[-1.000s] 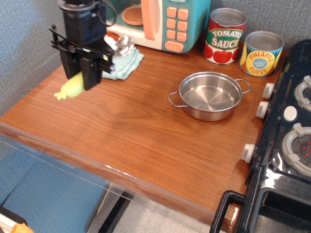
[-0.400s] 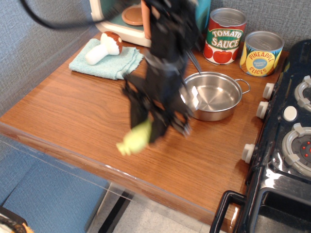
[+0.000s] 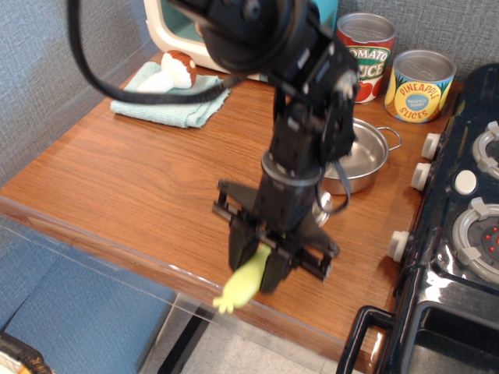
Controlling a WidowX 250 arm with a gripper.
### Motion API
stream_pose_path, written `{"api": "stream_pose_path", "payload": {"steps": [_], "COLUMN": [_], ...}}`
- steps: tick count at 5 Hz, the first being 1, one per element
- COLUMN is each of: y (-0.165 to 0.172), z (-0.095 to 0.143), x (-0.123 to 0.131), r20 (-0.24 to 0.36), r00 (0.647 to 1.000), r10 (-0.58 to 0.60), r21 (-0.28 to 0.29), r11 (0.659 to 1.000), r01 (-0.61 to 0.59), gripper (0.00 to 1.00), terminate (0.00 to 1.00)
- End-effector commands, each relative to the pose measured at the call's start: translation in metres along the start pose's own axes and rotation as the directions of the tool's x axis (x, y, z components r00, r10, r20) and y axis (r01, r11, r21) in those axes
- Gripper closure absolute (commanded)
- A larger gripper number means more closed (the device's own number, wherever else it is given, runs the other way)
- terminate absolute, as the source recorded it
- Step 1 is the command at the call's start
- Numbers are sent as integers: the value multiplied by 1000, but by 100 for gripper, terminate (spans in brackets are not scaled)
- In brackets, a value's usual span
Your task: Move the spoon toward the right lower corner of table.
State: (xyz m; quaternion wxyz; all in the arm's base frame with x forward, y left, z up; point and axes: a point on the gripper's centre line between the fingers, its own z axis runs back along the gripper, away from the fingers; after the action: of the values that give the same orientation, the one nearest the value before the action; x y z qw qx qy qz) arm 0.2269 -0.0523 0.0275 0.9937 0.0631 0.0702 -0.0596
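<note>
Fingers [image 3: 257,269] clamped on the spoon [image 3: 243,284], pale yellow-green handle jutting down-left past the bench's [image 3: 148,187] front edge, silver bowl glinting behind the arm. Steel pot [image 3: 365,160] partly hidden behind; tomato sauce can [image 3: 369,66] and pineapple can [image 3: 419,86] at back.

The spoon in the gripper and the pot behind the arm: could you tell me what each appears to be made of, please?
The spoon: its visible handle looks like matte pale yellow-green plastic, thick and evenly coloured; its bowl is hidden by the gripper. The pot: apparently polished steel, with a bright mirror-like sheen and thin wire handles.
</note>
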Motion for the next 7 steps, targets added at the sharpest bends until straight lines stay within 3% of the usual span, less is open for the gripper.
{"api": "stream_pose_path", "payload": {"steps": [1,5,6,7], "y": [-12,-20,-14,-14], "z": [-1,26,16,13], "x": [18,49,48,44], "r20": [-12,45,10,5], "r00": [1000,999,1000,1000], "r10": [15,0,0,-14], "r21": [-37,-71,-64,-53], "r11": [999,997,998,998], "r01": [-15,3,0,14], "gripper": [100,100,0,0], "terminate": [0,0,0,0]}}
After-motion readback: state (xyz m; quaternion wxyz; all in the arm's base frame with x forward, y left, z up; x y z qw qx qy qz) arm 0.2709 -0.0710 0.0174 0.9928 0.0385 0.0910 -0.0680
